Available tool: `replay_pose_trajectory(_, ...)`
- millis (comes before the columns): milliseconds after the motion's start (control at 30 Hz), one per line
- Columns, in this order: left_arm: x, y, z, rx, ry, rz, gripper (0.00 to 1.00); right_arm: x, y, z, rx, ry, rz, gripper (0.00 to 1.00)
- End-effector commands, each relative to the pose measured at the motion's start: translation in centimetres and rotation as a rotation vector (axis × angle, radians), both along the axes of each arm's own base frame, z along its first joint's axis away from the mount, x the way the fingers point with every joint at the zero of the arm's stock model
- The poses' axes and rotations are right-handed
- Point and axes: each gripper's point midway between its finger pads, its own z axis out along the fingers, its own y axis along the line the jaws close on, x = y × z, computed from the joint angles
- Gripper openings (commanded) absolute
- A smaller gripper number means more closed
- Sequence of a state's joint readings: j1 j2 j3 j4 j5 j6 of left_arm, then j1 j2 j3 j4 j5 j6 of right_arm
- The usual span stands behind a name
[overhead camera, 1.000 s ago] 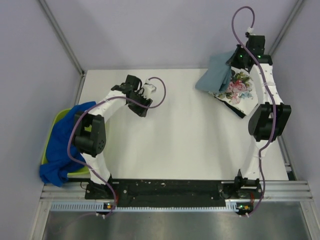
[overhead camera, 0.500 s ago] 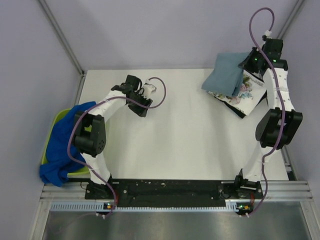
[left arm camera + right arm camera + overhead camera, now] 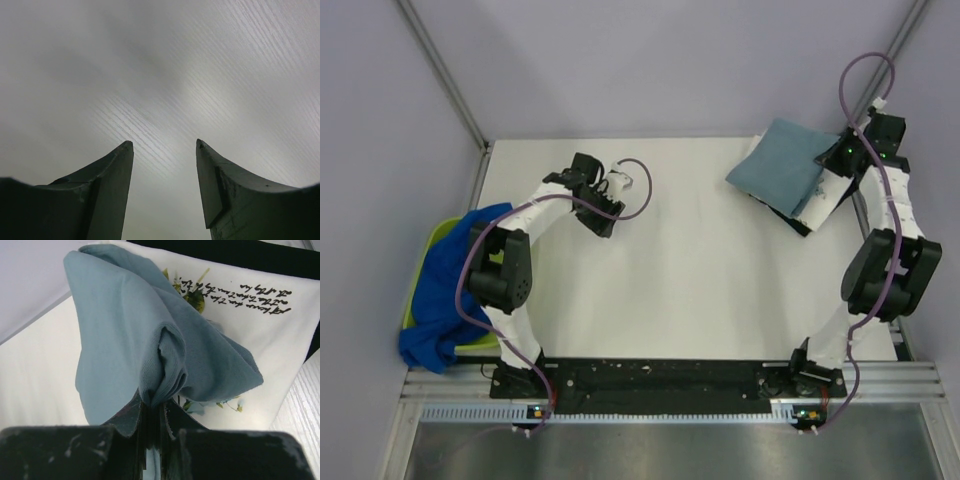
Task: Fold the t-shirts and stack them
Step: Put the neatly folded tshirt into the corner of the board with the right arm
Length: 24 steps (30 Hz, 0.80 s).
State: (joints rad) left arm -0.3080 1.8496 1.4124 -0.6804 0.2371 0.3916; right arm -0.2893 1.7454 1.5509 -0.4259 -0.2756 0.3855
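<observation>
We hold the grey-blue shirt in the right gripper. The jaws are closed tight on a bunched fold at its edge, and cloth fills the slit between the fingers. From above, this shirt lies as a rough, tilted square at the far right of the table. It sits on top of the other folded shirts there. Under it we see the white floral shirt, with its flowers and a line of script showing. Under that is the black shirt, of which only an edge shows.

The left gripper is partly open and holds nothing. It hangs above bare table left of centre, well apart from any cloth.

We judge the task to be well along but not done. Three shirts are gathered in one pile at the far right. The top one looks folded, but the pinched edge is lifted and puckered, so it needs to be let go and perhaps smoothed flat. The royal blue shirt is crumpled and unfolded at the near left, draped over the green tray and hanging over its near edge. It has yet to be spread out, folded and carried across to the pile.
</observation>
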Motion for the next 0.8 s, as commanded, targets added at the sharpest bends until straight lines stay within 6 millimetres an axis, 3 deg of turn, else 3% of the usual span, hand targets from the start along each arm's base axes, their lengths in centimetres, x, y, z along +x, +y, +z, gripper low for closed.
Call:
replay_pose_trajectory(0,0.6,0.0,1.1,-0.013,-0.047,-0.003,0.57,0.9,-2.0,2.0,-0.034,-0.106,-0.02,0.0)
replay_pose_trajectory(367,0.6,0.1,1.1,-0.005,-0.046,-0.007,0.58,-0.3,-6.5,-3.2,-0.15,0.002,-0.1,0.01)
replay_pose_trajectory(467,0.6,0.2,1.1,-0.001,-0.045,-0.007,0.57,-0.5,-7.3,-3.9,-0.155,0.02,-0.127,0.1)
replay_pose_trajectory(600,0.6,0.3,1.1,0.001,-0.046,-0.007,0.58,-1.0,-8.5,-4.9,-0.15,0.068,-0.17,0.43)
replay_pose_trajectory(667,0.6,0.2,1.1,-0.001,-0.044,-0.011,0.58,-1.9,-10.0,-5.2,-0.185,0.11,-0.252,0.49)
replay_pose_trajectory(767,0.4,0.2,1.0,-0.001,-0.035,-0.014,0.58,-3.7,-13.3,-4.3,-0.3,0.152,-0.402,0.5)
